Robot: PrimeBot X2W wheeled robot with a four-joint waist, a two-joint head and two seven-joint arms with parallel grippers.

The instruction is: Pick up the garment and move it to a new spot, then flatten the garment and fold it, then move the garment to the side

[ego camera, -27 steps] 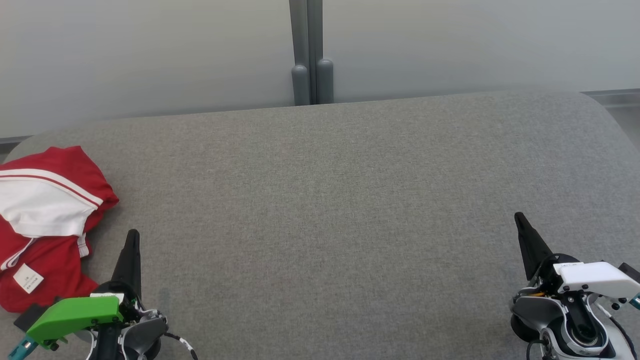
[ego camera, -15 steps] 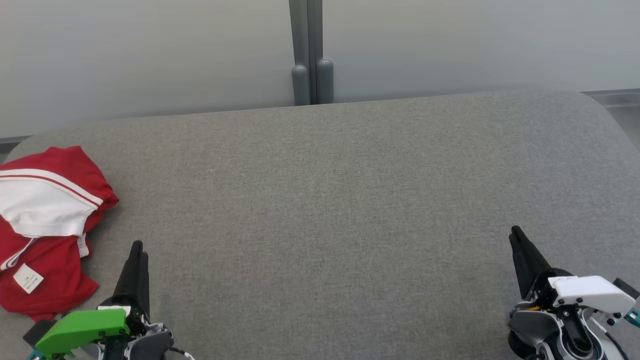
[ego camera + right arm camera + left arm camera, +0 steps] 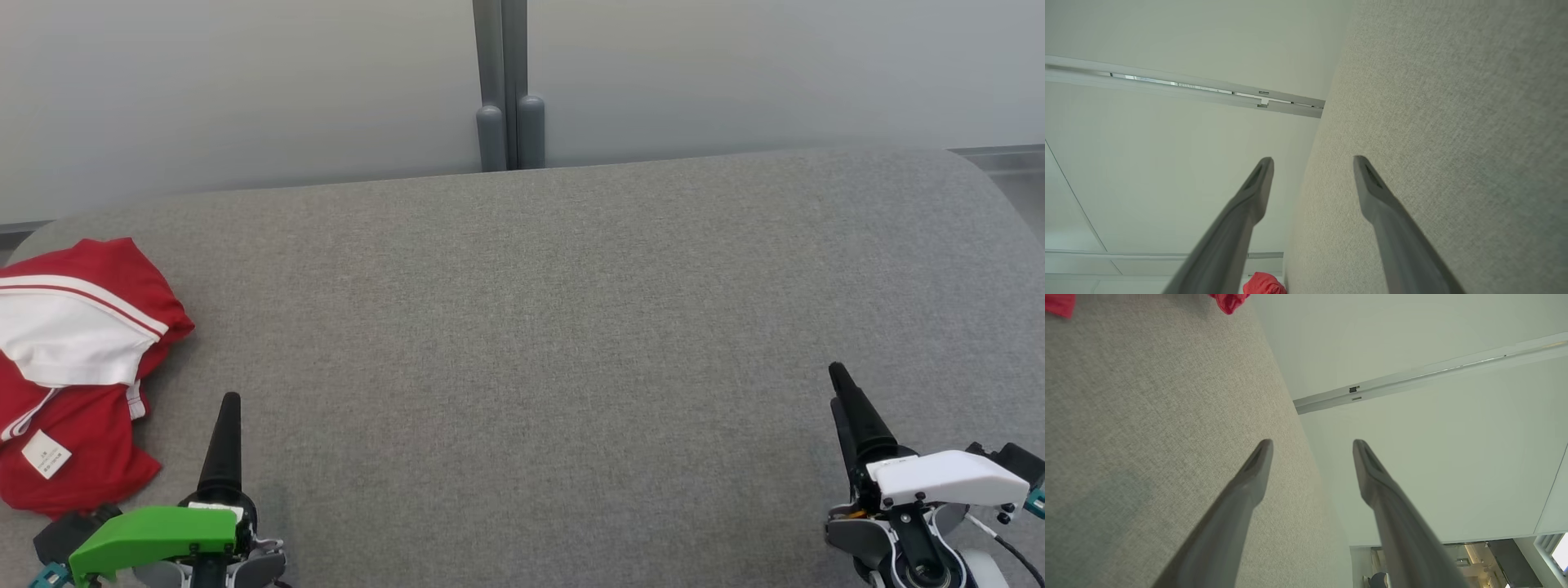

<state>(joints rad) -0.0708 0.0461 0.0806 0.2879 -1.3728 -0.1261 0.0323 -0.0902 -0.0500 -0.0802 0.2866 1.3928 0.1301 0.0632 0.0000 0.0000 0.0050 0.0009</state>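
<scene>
The garment [image 3: 77,371], red with white panels and a small white label, lies crumpled at the left edge of the grey upholstered surface [image 3: 522,327]. A red corner of the garment [image 3: 1229,301] peeks in at the top of the left wrist view, and a small red bit of the garment [image 3: 1263,284] shows at the bottom of the right wrist view. My left gripper [image 3: 229,404] hovers low just right of the garment, apart from it; its jaws stand open and hold nothing [image 3: 1312,446]. Far to the right, my right gripper [image 3: 841,380] is also open and holds nothing [image 3: 1312,162].
A pale wall with a grey vertical post [image 3: 506,90] stands behind the surface. The far edge of the surface [image 3: 735,155] curves down at the right corner. A wide stretch of grey fabric lies between the two grippers.
Both grippers have opened, sinking a little and turning slightly. The garment has not moved.
</scene>
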